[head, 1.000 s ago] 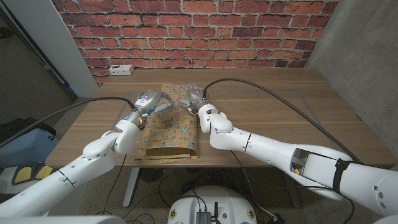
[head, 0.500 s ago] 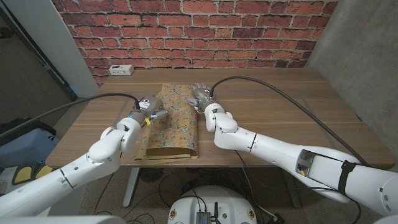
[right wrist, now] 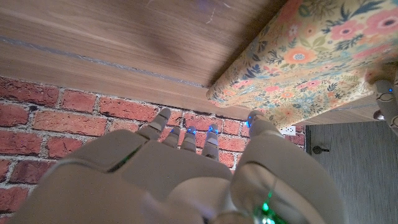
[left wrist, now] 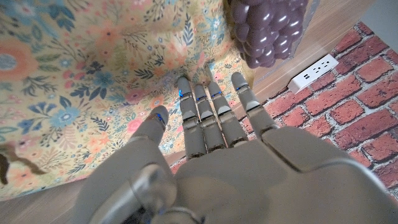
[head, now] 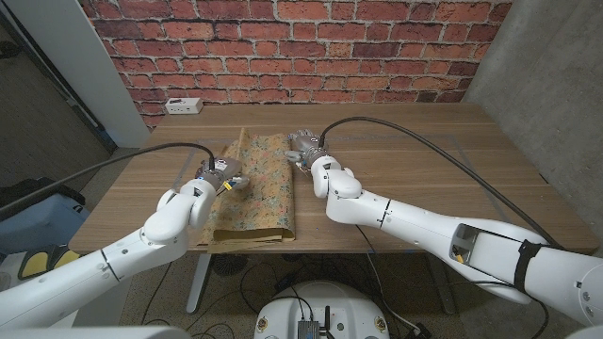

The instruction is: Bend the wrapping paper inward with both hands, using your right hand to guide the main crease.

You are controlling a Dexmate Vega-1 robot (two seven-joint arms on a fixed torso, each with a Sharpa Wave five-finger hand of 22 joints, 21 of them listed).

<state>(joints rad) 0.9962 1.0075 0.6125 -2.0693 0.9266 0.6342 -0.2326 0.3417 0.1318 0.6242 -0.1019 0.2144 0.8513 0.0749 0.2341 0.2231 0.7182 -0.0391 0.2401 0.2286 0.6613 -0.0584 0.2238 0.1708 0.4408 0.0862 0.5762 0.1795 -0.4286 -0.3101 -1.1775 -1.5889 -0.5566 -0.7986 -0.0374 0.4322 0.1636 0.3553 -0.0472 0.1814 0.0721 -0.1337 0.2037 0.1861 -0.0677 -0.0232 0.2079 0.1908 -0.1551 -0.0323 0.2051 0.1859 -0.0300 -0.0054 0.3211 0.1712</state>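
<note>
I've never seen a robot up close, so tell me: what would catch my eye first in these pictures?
Probably the floral wrapping paper, bright against the wooden table in the middle of the head view. Two white arms come in from the bottom corners, the left hand at the paper's left edge and the right hand at its far right corner. Behind stands a red brick wall.

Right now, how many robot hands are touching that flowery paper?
1. The left hand rests on the wrapping paper's left side; the right hand hovers by its far right edge.
</note>
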